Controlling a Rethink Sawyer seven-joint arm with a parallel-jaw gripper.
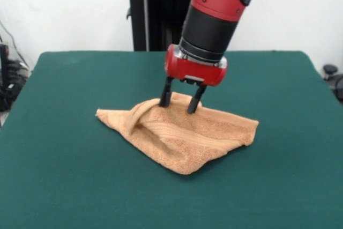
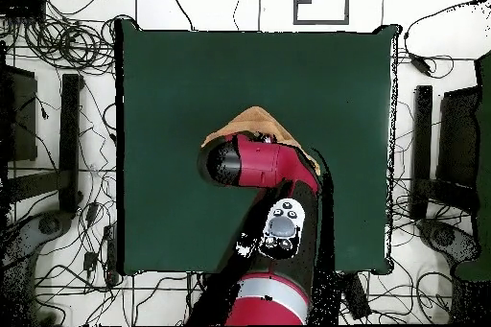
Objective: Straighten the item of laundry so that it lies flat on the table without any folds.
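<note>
I see the towel (image 1: 179, 138) lying near the middle of the green worktop (image 1: 64, 175), bunched into a rough triangle and not flat. In the front view a thick fold runs diagonally across the towel's left part, rising as a ridge toward the spot where the arm comes down, and a woven band shows along the lower layer beneath that ridge. The towel's left corner tapers to a soft point, and its nearest corner rounds off toward my camera. My pincer (image 1: 181, 99) stands above the towel's far edge, its two dark fingers (image 1: 166, 94) spread somewhat apart with a clear gap between them, their tips pressed down onto or into the cloth at the top of the ridge. I cannot tell whether any cloth is caught between them; nothing visibly hangs from them. From the overhead view the red arm (image 2: 268, 165) covers most of the towel (image 2: 251, 122), so only a tan peak of cloth shows beyond it, pointing toward the worktop's (image 2: 173, 83) far side from the robot's base.
</note>
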